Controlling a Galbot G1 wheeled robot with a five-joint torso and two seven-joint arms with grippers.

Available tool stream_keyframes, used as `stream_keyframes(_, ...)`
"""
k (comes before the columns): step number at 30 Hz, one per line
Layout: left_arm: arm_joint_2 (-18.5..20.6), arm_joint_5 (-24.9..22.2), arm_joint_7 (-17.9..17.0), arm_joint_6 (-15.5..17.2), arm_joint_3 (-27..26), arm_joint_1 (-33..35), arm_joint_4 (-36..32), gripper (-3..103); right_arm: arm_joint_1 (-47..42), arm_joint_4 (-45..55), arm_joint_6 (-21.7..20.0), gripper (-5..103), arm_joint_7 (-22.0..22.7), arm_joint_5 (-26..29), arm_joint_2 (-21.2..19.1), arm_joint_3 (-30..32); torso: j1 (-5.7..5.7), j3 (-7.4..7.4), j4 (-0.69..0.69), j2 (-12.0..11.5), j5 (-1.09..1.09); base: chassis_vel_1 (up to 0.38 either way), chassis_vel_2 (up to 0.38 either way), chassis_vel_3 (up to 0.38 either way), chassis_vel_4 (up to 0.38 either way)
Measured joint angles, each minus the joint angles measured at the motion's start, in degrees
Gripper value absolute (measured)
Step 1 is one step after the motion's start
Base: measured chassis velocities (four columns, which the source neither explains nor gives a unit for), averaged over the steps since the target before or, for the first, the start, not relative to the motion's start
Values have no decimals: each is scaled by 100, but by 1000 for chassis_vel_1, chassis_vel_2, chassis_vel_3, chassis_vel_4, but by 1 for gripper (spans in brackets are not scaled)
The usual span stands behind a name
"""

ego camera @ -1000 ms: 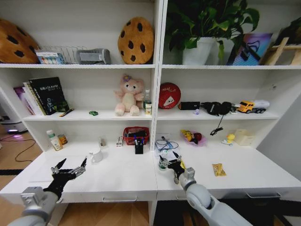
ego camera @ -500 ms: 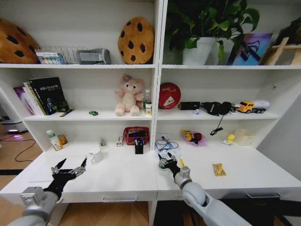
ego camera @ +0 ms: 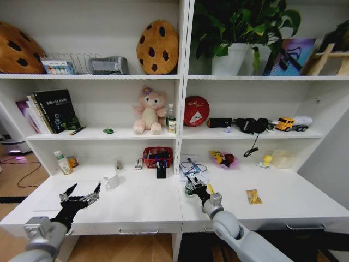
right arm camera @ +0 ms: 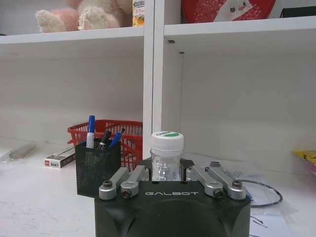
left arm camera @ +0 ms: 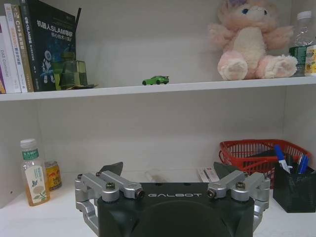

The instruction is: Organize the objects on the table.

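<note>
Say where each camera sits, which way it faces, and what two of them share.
Head: high, facing shelves and table; both arms show.
Left wrist: behind the open left gripper, facing books.
Right wrist: behind the right gripper, jaws around a small bottle.
Both wrists share the red basket and pen cup.

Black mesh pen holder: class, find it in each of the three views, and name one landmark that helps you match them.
Head view: the pen holder stands on the white desk, just in front of the red basket.
Left wrist view: it stands against the basket, blue pens sticking out.
Right wrist view: it stands in front of the basket.
Shared landmark: the red basket.
</note>
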Motion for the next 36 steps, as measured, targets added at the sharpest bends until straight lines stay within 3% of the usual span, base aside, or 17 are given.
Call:
stream_keyframes(9,0,0,0,0,0,0,0,100,-328,386,22,27,16,53,-115,391,0,0,0,0,0,0,0,0,0)
stream_keyframes(17,0,0,1,0,0,-1,0,100,-1214,1318,110,27,33,50,-354,963,0,0,1,0,0,0,0,0,0)
stream_keyframes(21,0,0,0,0,0,0,0,100,-3169,2256,623,27,-21,-592,-365,1871,-1,-1,-2,1,0,0,0,0,0)
stream_keyframes(24,0,0,0,0,0,0,0,100,-3836,2399,858,27,-22,-1051,-215,2050,-1,-1,-3,1,0,0,0,0,0)
stream_keyframes(26,0,0,1,0,0,0,0,100,-4911,2499,1309,27,-2,-2052,72,2262,-2,-2,-2,1,-1,0,0,0,0)
stream_keyframes(31,0,0,0,0,0,0,0,100,-5610,2350,1607,27,152,-2388,191,2333,-1,-1,2,1,0,0,0,0,0)
stream_keyframes(36,0,0,0,0,0,0,0,100,-6459,1632,2177,27,262,-2505,285,2315,-1,-1,0,1,0,0,0,0,0)
